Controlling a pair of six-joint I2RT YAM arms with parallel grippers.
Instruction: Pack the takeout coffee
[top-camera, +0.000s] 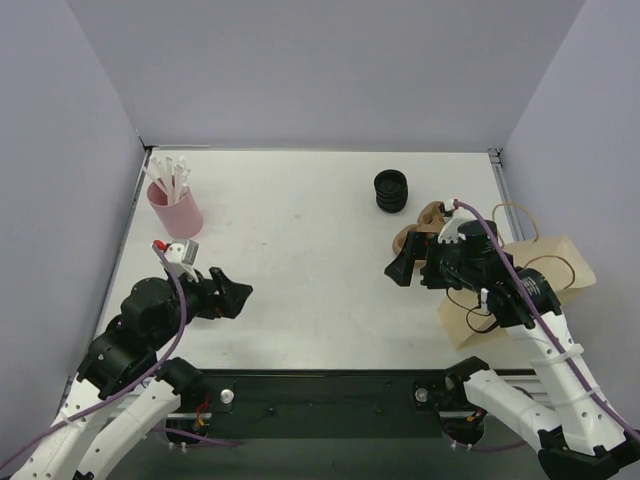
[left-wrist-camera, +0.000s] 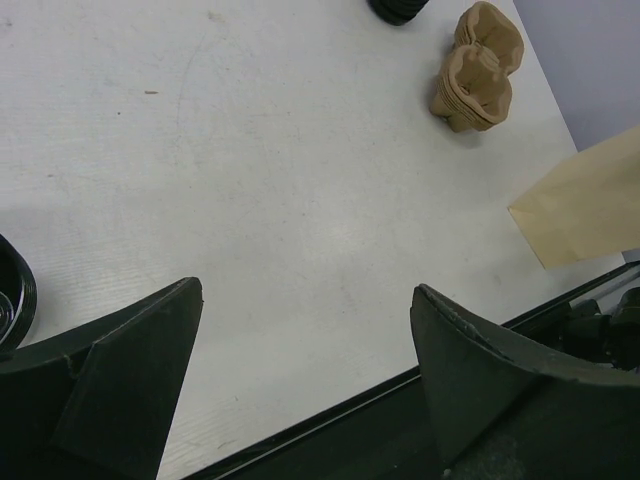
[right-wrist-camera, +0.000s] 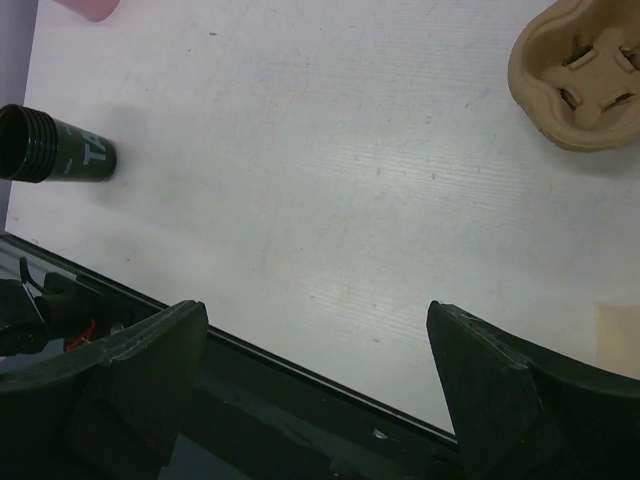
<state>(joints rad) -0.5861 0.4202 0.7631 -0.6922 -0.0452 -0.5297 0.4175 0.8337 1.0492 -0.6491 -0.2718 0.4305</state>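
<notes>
Left tool (top-camera: 236, 292) and right tool (top-camera: 402, 266) are both held released, empty. The takeout coffee (right-wrist-camera: 60, 152) is seen standing upright toward the front left of the counter (top-camera: 300, 230), beside the left tool, which is judged nearer.

Shows a white matte tabletop (top-camera: 300, 270) with faint scuffs and small dark specks. Boxed in on three sides in plain pale lavender-grey: back wall (top-camera: 320, 70) at 12 o'clock, left wall (top-camera: 60, 150) at 9 o'clock, right wall (top-camera: 590, 120) at 3 o'clock. Thin metal rail (top-camera: 497, 170) along the tabletop's edge toward 3 o'clock. Black frame strip (top-camera: 330, 385) across the near edge at 6 o'clock. Lit evenly and softly, with only weak, blurred shadows on the white surface.
</notes>
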